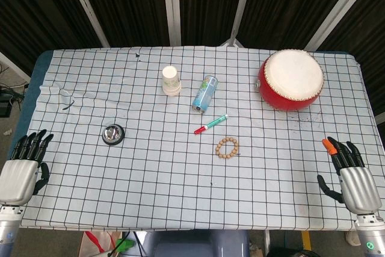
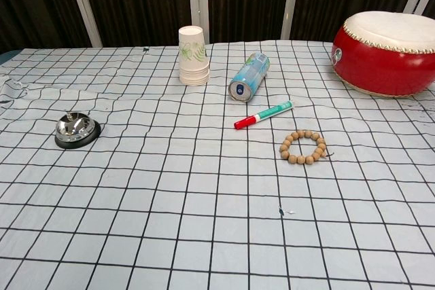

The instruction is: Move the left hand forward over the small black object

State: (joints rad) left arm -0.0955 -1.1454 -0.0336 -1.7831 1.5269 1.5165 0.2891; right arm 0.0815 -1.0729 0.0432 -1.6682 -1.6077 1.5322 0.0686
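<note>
The left hand [image 1: 23, 170] is held above the near left corner of the table [image 1: 150, 197], palm down, its dark fingers [image 1: 33, 144] stretched forward and slightly apart. It holds nothing and touches nothing. The small black object [image 1: 113, 133], a round bell with a shiny metal dome on a black base, sits on the left half of the table, farther from the near edge than the hand and well apart from it, toward the middle. In the chest view the bell [image 2: 77, 130] stands alone near the left edge of the frame, and neither hand shows there.

The right hand [image 1: 350, 173] is held above the near right corner, also palm down with its fingers extended and parted and the thumb angled out to the side; it grips nothing. One fingertip [image 1: 327, 144] on it is orange.

Toward the far edge, near the middle of the table, stands a stack of paper cups [image 1: 171, 80], and just beside it a can [image 1: 205, 93] lies on its side. A red-capped marker [image 1: 210, 124] lies nearer the middle, with a wooden bead bracelet [image 1: 228, 148] close by, toward the near edge. A red drum [image 1: 292, 79] with a pale skin sits at the far right corner.
</note>
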